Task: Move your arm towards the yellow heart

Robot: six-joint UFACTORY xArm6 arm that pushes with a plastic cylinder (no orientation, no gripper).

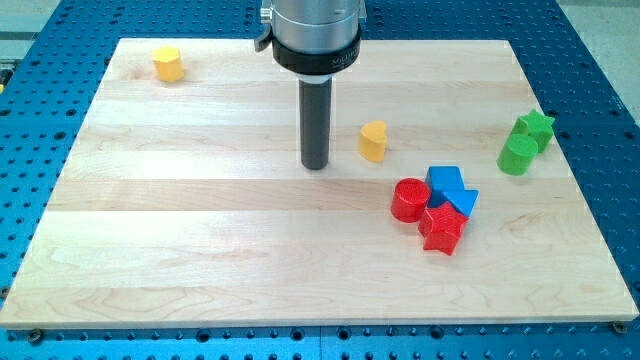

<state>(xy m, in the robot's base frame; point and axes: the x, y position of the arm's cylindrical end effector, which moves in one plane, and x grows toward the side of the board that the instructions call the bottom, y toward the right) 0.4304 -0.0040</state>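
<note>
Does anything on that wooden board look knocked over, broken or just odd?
Nothing stands out. The yellow heart stands upright just to the view's right of my tip. The other blocks sit flat on the board, some bunched together, none damaged.

Arm housing [313,35]: cut off by the view's top edge. Blue blocks [450,190]: partly overlapped by red star [441,229]; their shapes unclear.

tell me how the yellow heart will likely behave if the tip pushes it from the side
The yellow heart looks like a small rigid block standing flat on the smooth wooden board, so it would probably slide rather than roll. Its lobed outline may make it rotate if my tip strikes off-centre. Nothing touches it, so it should move freely.
</note>
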